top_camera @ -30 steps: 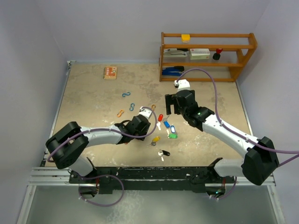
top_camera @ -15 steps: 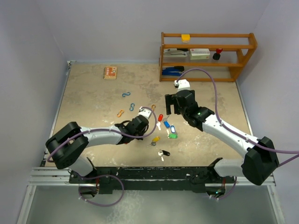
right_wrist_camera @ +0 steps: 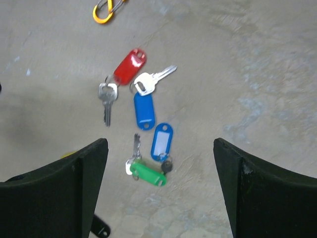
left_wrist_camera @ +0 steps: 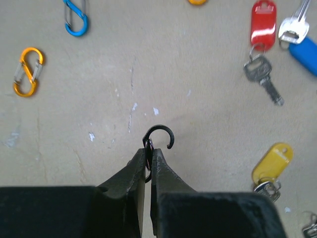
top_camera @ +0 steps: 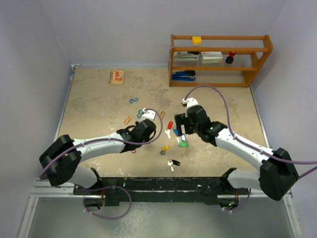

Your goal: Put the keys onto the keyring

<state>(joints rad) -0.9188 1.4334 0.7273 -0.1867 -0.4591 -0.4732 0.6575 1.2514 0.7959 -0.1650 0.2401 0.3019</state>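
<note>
Lying clustered, silver keys (right_wrist_camera: pixel 144 111) show red, blue, green plastic heads.

- My tabletop (top_camera: pixel 99 99), beige and mottled, carries the keys (right_wrist_camera: pixel 144 110) around its centre.
- S-clips (top_camera: pixel 140 113) lie at ten o'clock, a small notebook (top_camera: pixel 117 77) at eleven.
- A wooden shelf (top_camera: pixel 220 59) stands at one o'clock.

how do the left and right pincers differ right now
The left pincer is shut, pinching a black keyring; the right pincer is open and holds nothing. The left is over bare table beside the keys; the right hangs above the keys. Both point down at the table.
</note>
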